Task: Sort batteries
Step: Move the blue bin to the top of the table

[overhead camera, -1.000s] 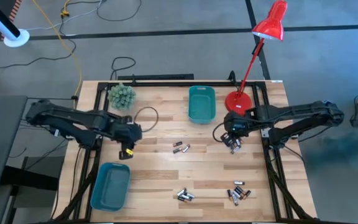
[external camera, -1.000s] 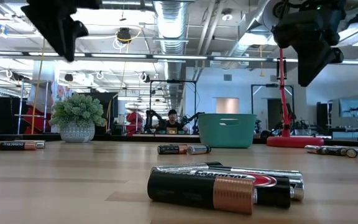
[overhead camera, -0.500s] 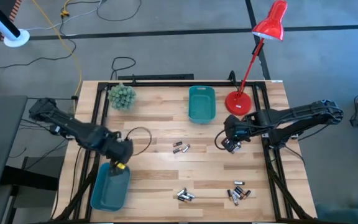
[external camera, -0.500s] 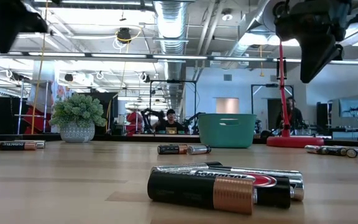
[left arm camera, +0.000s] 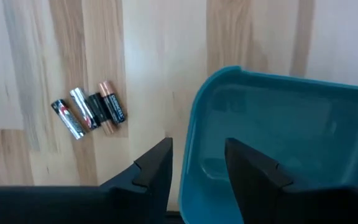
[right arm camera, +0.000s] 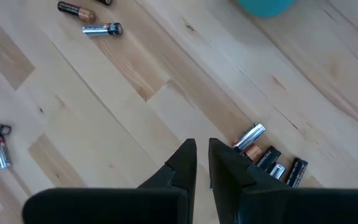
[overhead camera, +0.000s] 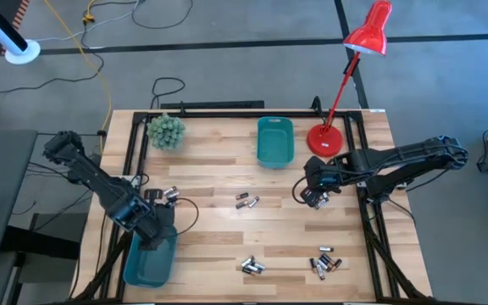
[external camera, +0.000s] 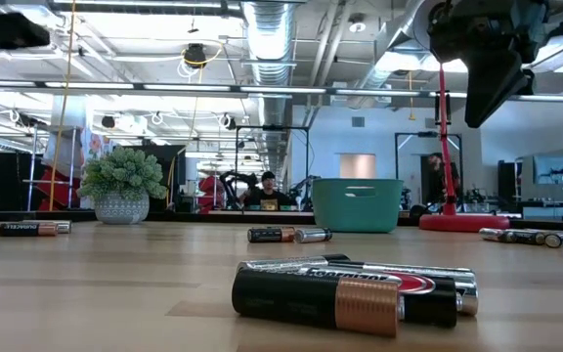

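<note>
Batteries lie in small groups on the wooden table: one at the left (overhead camera: 168,195), one in the centre (overhead camera: 246,202), one at the near centre (overhead camera: 252,267) and one at the near right (overhead camera: 324,263). My left gripper (left arm camera: 197,165) hangs open over the far rim of the near-left teal bin (overhead camera: 146,264), with nothing between its fingers. The left battery group (left arm camera: 89,113) lies beside that bin. My right gripper (right arm camera: 201,152) points down above the table at the right, with only a narrow gap between its fingers and nothing in it. More batteries (right arm camera: 269,157) lie just beside it.
A second teal bin (overhead camera: 275,141) stands at the far centre. The red lamp's base (overhead camera: 327,140) is beside it, and a potted plant (overhead camera: 166,131) stands at the far left. A black cable loops from my left gripper.
My left gripper has swung toward the table's near edge, turning as it went. It started above the left battery group and now hangs over the near-left bin's rim. That battery group is now uncovered. My right gripper has stayed almost where it was.
</note>
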`<state>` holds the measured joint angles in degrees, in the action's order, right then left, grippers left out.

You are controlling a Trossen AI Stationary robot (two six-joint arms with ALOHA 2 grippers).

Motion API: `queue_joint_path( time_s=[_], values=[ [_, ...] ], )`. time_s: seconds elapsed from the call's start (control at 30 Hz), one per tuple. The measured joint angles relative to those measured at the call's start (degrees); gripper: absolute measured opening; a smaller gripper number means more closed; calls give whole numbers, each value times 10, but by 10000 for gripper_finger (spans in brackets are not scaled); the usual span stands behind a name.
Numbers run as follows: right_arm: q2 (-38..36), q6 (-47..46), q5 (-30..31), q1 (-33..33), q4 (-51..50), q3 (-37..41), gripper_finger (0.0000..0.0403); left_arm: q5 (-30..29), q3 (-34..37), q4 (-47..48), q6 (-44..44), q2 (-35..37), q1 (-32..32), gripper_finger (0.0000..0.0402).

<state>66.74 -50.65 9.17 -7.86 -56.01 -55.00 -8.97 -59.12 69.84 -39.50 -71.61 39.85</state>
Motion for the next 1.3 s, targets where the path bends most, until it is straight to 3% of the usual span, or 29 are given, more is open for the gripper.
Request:
queue_joint_path(
  time_s=[0.77,0.87,1.03,1.3],
  values=[
    [0,-3,0,0,0,0,63,11,222,-206,-12,0,0,140],
    [0,-3,0,0,0,0,63,12,230,-204,-4,0,0,111],
    [0,-2,0,0,0,-1,63,41,231,-212,4,1,-1,15],
    [0,-2,0,0,0,-1,63,72,183,-218,-65,0,-4,3]
  ],
)
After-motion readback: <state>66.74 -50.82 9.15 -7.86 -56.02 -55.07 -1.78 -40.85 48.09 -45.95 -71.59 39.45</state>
